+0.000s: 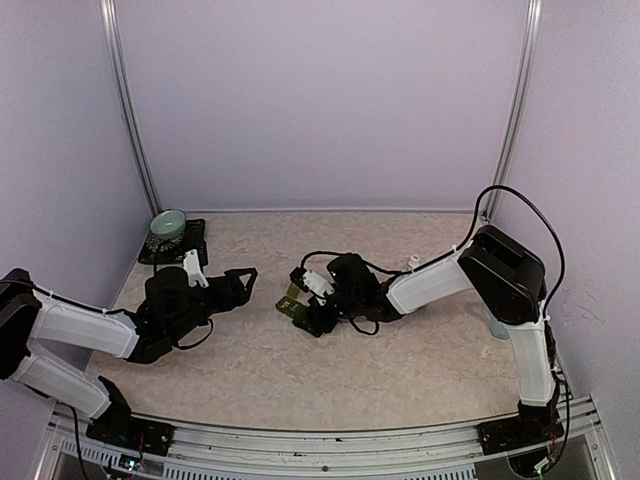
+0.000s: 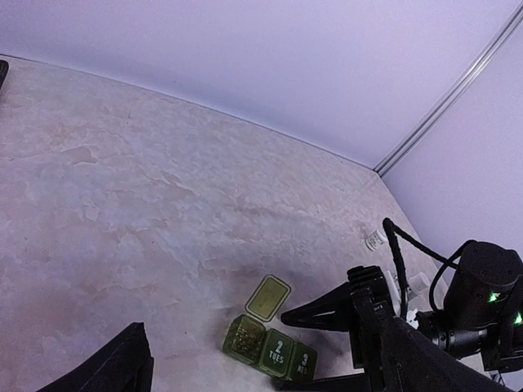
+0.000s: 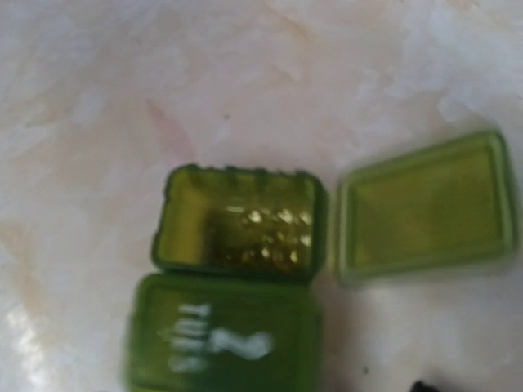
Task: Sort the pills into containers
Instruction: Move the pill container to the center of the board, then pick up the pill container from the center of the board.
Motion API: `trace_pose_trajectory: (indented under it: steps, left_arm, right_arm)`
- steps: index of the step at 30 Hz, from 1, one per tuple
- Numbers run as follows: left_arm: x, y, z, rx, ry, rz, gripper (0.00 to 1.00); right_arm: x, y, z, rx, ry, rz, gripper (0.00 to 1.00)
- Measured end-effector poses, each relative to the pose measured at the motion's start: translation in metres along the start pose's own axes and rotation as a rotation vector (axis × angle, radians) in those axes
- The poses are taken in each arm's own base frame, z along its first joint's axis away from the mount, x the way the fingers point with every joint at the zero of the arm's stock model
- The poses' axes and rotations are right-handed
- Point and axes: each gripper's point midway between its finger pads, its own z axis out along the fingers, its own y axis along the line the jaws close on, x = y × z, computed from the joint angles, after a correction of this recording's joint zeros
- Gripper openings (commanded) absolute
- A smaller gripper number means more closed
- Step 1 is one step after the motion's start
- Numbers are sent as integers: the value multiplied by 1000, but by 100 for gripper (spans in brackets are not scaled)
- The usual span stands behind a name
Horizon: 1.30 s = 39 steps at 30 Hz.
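The containers (image 1: 289,308) are a dark green strip of three joined compartments near the table's middle, also seen in the left wrist view (image 2: 271,349). The end compartment is open, its lid (image 3: 425,204) folded flat beside it, and several small yellow pills (image 3: 274,237) lie inside. The compartments marked 2 TUES (image 2: 278,354) and 3 WED (image 2: 303,362) are lidded. My right gripper (image 1: 303,302) reaches in low from the right at the strip's right end, its fingers (image 2: 327,314) apart on either side of it and not touching it. My left gripper (image 1: 244,284) is open and empty, a short way left of the strip.
A pale green bowl (image 1: 168,224) sits on a black stand (image 1: 190,246) at the back left. A pale blue mug (image 1: 497,326) is half hidden behind the right arm. A small clear cap-like item (image 1: 414,262) lies near the back right. Walls close in on three sides.
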Motion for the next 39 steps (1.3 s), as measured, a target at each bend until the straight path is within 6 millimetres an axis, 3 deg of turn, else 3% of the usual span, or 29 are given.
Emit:
trace_pose_trajectory:
  steps: [7,16,18,22,32,36,39]
  left_arm:
    - [-1,2,0,-5,-3,0,95]
    - [-3,7,1,-11,-3,6,95]
    - [-3,9,2,-14,0,11,95]
    - [-2,11,3,-12,8,16,95]
    - [3,14,2,-15,22,18,95]
    - [5,15,1,-16,27,19,95]
    - [5,15,1,-15,26,19,95]
  right_arm:
    - [3,-1,1,44,-12,-16,55]
    - [11,9,-9,3,-22,-73,45]
    - [14,13,-13,-11,-19,-89,44]
    - [18,19,-18,-34,-10,-113,54]
    - [14,18,-12,-35,7,-107,56]
    - [12,18,-10,-30,6,-105,53]
    - [10,17,-7,-27,5,-108,42]
